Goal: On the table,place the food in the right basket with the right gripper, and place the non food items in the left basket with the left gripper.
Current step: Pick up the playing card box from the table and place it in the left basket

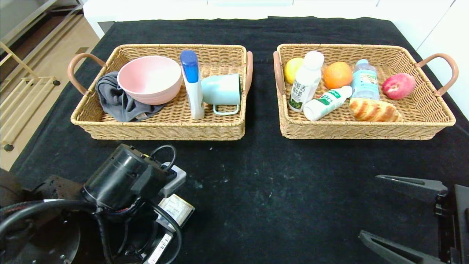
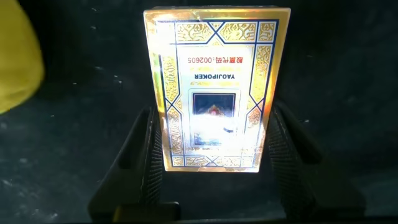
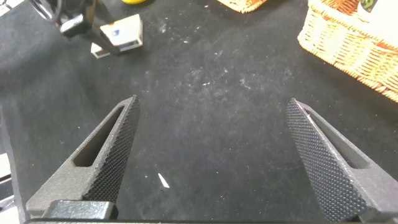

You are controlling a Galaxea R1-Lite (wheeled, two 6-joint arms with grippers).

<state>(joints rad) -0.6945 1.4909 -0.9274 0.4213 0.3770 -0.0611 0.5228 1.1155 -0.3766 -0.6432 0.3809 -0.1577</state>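
The card box (image 2: 211,93) is one of the last loose items on the table (image 1: 256,190) — it lies at the near left edge, partly under the left arm in the head view. In the left wrist view the left gripper (image 2: 211,165) straddles the box, one finger on each long side, touching it. The fingers are clamped on the box.

The right gripper (image 3: 211,155) is parked well above the table at the near right, fingers spread wide and holding nothing. The right basket (image 1: 366,132) already holds the fruit, bread and bottles, so its work appears done.

The left basket (image 1: 161,130) holds a bowl (image 1: 150,79), a cloth (image 1: 117,101), a mug (image 1: 221,90) and a tube (image 1: 192,84).

Step in hand: pick up the box with the left gripper. Next move — stay firmly closed on the long sides, lift straight up, carry forward over the near rim of the left basket, and release over the bare weave behind the mug. A slick, flat box may slip if gripped near one end.
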